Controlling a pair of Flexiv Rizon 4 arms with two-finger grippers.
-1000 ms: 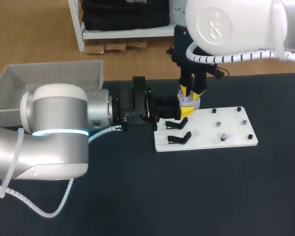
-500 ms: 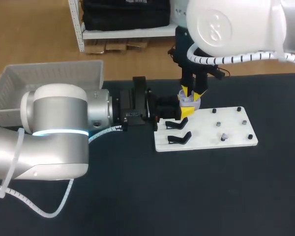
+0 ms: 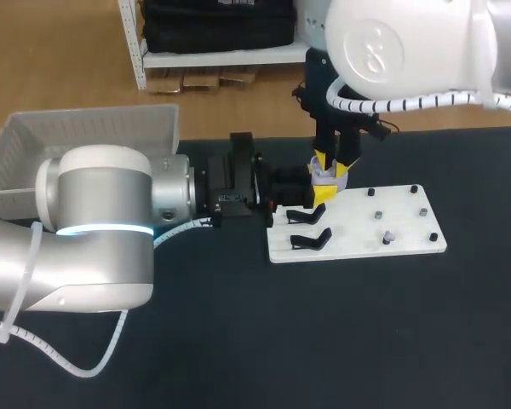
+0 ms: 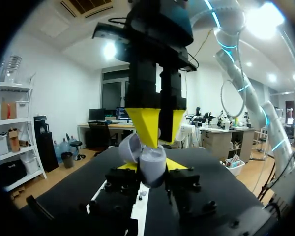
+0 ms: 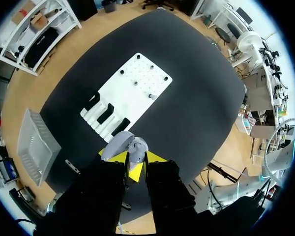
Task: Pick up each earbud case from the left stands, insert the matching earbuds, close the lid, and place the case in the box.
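the step in hand looks like seating an earbud in the open case [image 4: 146,162]. the case is held in the air at the far left corner of the white board [image 3: 358,239], just past the black stands [image 3: 309,240]. the left pincer [image 4: 150,166] is closed on the case, one yellow tip at each side, with the lid tipped back. the right pincer [image 4: 157,129] points down from above, right at the case's mouth. it stands slightly open, but whether it has an earbud cannot be told (the lid and case hide that).

to do this well, the left arm should hold the case firm with its mouth up. the right should press straight down into the well, since a sideways push on the lid could twist the case in its grip. it should let go only once the earbud sits flush, then lift straight up.
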